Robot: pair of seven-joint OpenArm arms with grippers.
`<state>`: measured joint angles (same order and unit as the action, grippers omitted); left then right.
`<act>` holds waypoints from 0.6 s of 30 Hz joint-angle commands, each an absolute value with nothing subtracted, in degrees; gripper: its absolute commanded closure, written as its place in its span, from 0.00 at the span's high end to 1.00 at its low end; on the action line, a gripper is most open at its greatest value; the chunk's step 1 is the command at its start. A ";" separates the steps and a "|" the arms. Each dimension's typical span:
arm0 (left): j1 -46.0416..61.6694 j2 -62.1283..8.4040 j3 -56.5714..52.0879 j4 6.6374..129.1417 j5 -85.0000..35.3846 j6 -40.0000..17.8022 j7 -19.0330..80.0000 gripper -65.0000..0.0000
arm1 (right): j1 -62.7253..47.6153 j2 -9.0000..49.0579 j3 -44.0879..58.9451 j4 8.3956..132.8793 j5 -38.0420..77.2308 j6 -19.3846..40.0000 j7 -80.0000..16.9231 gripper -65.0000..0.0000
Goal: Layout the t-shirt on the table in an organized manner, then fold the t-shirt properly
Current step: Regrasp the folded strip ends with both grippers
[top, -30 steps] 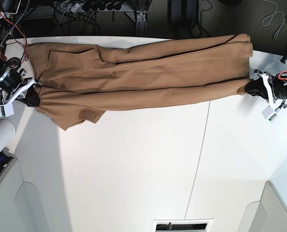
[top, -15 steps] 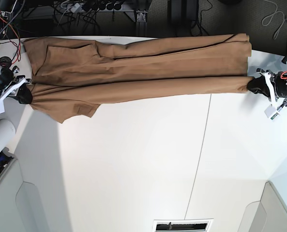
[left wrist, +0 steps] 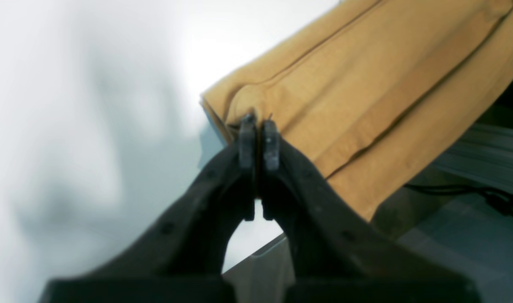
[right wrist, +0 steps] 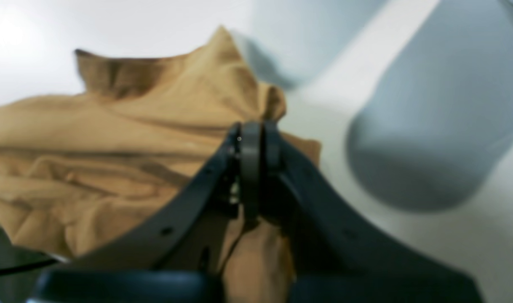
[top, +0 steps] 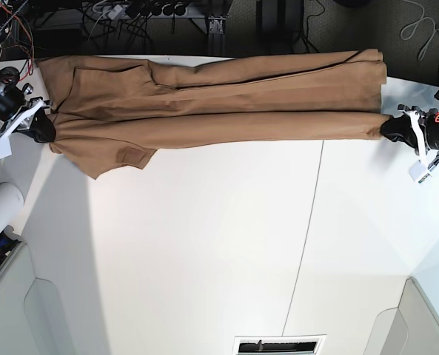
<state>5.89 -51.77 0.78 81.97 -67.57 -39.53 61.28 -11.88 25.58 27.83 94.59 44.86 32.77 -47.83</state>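
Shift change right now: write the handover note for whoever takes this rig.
Left gripper: shut on one end of the tan soft cloth t-shirt, at the hem side.
Right gripper: shut on the t-shirt's opposite end, near the sleeve.
T-shirt: stretched taut between both grippers along the far edge of the large white smooth table, bunched into long lengthwise folds; part of it overhangs the far edge.
Done: shirt gripped at both ends and pulled long.
Left: bring it onto the table, spread it flat with sleeves out, then fold. No fold made yet.
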 commanded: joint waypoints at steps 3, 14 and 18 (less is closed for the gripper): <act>5.87 -53.36 -0.03 82.61 -69.30 -40.00 61.21 0.00 | -14.06 26.76 28.40 97.51 45.60 33.04 -46.74 0.00; 8.10 -53.36 -0.03 82.61 -69.60 -40.00 61.54 0.32 | -15.75 26.76 30.48 98.24 45.52 32.82 -48.34 0.56; 8.10 -53.36 -2.22 82.61 -69.67 -40.00 61.08 0.32 | -15.75 26.15 35.73 101.10 48.93 32.82 -48.25 0.56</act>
